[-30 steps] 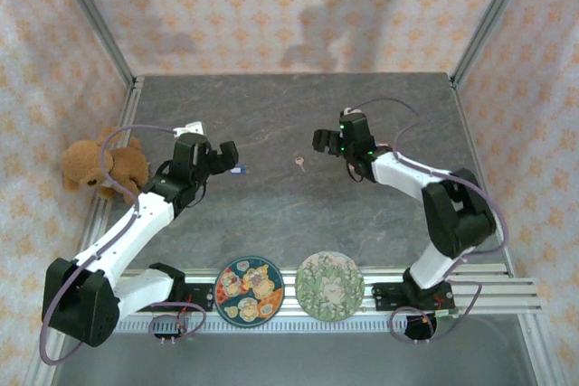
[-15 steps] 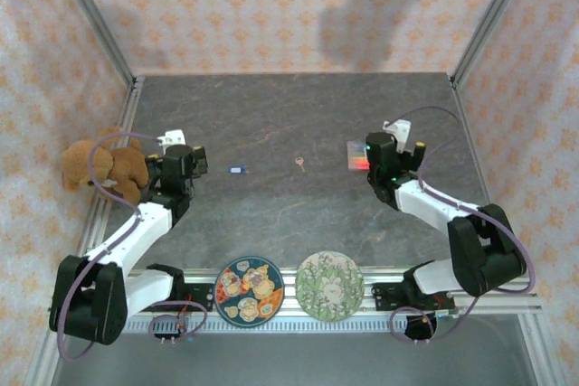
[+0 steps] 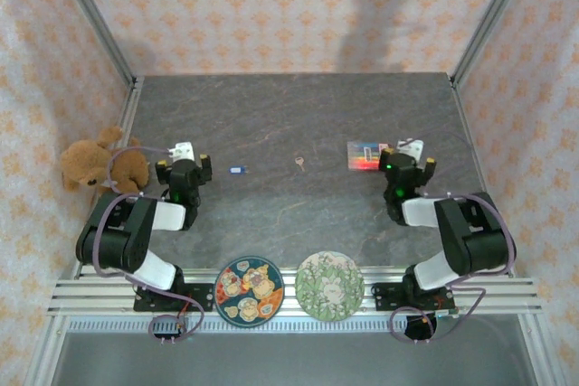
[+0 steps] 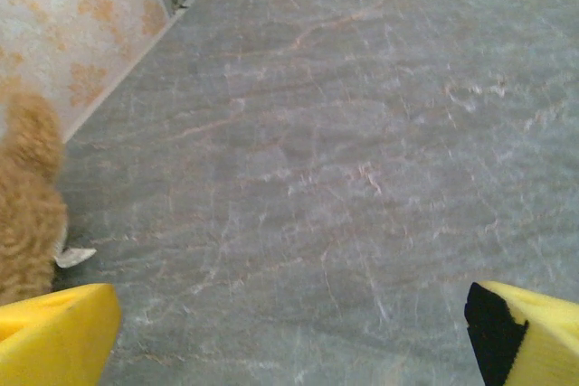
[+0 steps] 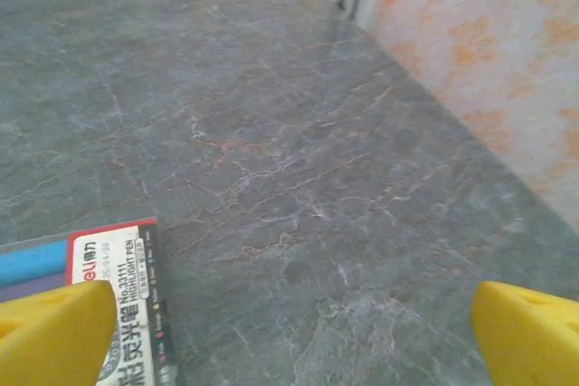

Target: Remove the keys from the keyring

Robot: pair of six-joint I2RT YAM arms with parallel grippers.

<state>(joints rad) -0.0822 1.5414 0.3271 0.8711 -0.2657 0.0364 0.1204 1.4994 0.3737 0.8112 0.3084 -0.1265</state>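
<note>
I kept both arms folded near my own edge of the table (image 3: 298, 115). My left claw (image 3: 185, 167) and my right claw (image 3: 404, 165) both stood spread wide with nothing in them. In each wrist view the jaws sat at the far corners with mostly bare stone between. I judged that posture to be a resting one, low and out of the way, so the overhead camera could see the middle of the table.

The key (image 3: 298, 163) lay flat on the stone about midway between my claws, apart from both and touching nothing. A small blue piece (image 3: 238, 169) lay to its left, nearer my left claw. It may have been the tag or ring end of the set, but it was too small for me to tell. With the two lying well apart, I reckoned the separating was largely done.

The highlighter pack (image 5: 127, 296) lay just beside my right claw. The teddy bear (image 4: 27, 232) sat against the wall by my left one. Two patterned plates (image 3: 250, 289) lay at the near rail, clear of any reach I might make.
</note>
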